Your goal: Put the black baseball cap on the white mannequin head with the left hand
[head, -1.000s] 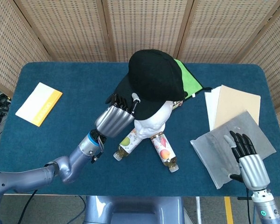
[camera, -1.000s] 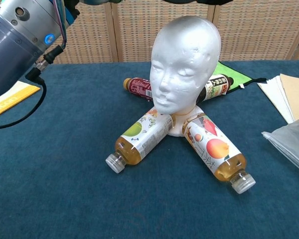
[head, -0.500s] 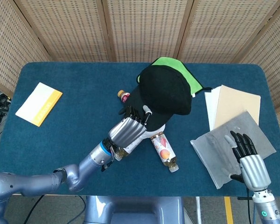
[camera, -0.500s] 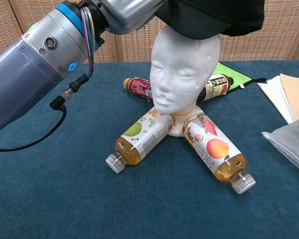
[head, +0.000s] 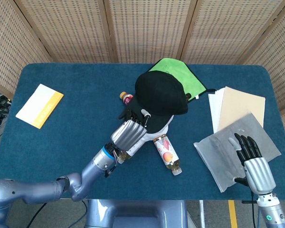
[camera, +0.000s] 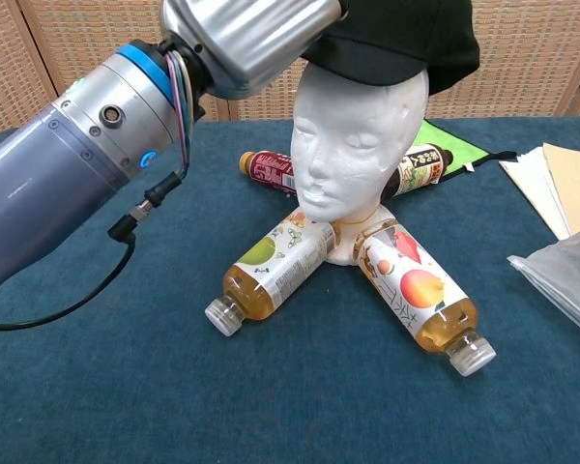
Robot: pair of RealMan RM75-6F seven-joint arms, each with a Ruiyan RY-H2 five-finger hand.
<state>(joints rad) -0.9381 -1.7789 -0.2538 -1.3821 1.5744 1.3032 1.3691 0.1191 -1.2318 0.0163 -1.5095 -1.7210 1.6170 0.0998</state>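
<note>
Taking the white mannequin head [camera: 353, 145] as your landmark: far to its left on the blue bench [head: 61, 142] lies a yellow and white booklet [head: 39, 105]; nothing on it can be read.

Your left robot hand [head: 129, 129] sits just left of the head, fingers [head: 127, 112] curled on the brim side of the black baseball cap [head: 160, 95], which it holds. In the chest view the cap [camera: 401, 43] already rests on the crown of the head, tilted, with the forehead and face bare beneath it.

Four bottles fan out from the base of the head. Behind and left lies a dark red-labelled bottle [camera: 266, 170] with white lettering too small to make out. In front and left lies an apple juice bottle [camera: 271, 266] showing a green apple picture. In front and right lies a peach juice bottle [camera: 416, 290] with fruit pictures. Behind and right lies a dark bottle [camera: 418, 169] whose label print is not legible.

A green cloth [head: 178, 78] lies behind the head. To its right are a stack of white and tan paper [head: 235, 107] and a clear plastic bag [head: 228, 152]. Your right robot hand [head: 249, 159] hovers above that bag, fingers extended and slightly apart, grasping nothing.
</note>
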